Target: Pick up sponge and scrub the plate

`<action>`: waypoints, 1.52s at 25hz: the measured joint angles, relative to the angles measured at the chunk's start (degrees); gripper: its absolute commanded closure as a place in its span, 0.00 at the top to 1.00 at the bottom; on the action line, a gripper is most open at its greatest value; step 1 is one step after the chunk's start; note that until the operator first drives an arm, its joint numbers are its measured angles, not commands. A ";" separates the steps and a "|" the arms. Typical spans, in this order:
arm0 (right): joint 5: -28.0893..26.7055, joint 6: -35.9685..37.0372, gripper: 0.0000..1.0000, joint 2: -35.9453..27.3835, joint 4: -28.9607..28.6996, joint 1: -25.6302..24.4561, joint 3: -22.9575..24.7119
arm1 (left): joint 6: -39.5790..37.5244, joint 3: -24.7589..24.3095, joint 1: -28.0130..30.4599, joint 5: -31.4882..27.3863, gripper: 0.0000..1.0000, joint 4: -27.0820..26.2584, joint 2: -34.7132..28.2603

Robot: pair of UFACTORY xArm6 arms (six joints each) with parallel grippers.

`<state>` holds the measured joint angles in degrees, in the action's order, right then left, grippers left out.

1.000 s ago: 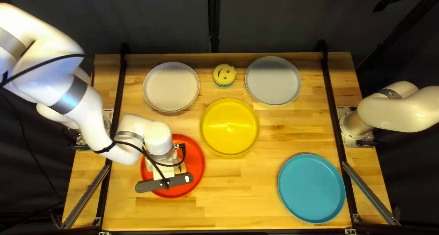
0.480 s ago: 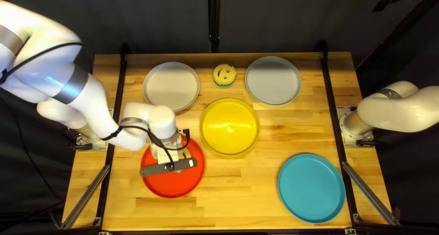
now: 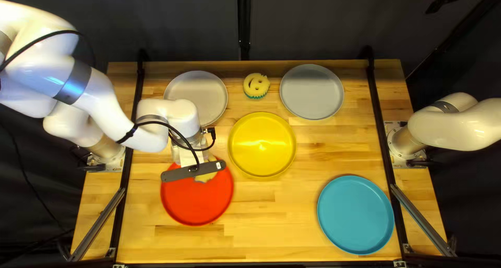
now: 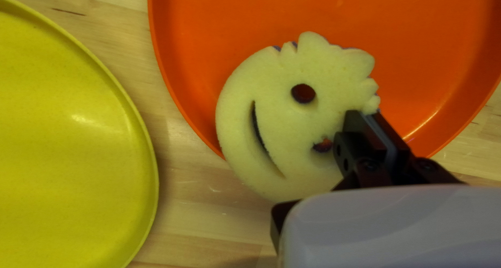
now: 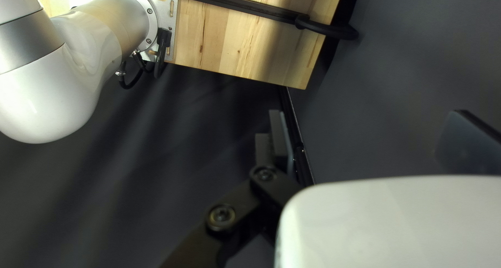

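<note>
My left gripper [image 3: 193, 172] is over the far part of the red plate [image 3: 195, 203], its fingertips hidden there. Part of a yellow sponge [image 3: 207, 178] shows beneath it. In the left wrist view my left gripper [image 4: 372, 123] is shut on the edge of the smiley sponge [image 4: 276, 106], which overlaps the rim of the red plate [image 4: 209, 49]; whether they touch I cannot tell. My right gripper [image 3: 442, 3] hangs off the table at the far right of the top left view. From its own wrist, the right gripper [image 5: 368, 143] stands open, with nothing between its fingers.
A yellow plate [image 3: 262, 145] lies beside the red one. Farther back are a whitish plate [image 3: 201, 90], a second smiley sponge [image 3: 256, 85] and a grey plate [image 3: 312, 92]. A blue plate [image 3: 355, 215] lies near the table's right front corner.
My left arm has moved toward the table's far edge across the red plate, and the sponge has shifted with its gripper. More of the red plate shows. The right arm stays put.
</note>
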<state>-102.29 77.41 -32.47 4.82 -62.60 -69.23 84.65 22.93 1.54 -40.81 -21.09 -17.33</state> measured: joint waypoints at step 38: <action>0.00 0.00 1.00 0.00 0.00 0.00 0.00 | -5.89 2.97 -16.10 -5.32 0.00 8.35 -8.00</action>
<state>-102.29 77.41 -32.47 4.82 -62.60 -69.23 78.76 25.91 -14.56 -46.13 -12.74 -25.32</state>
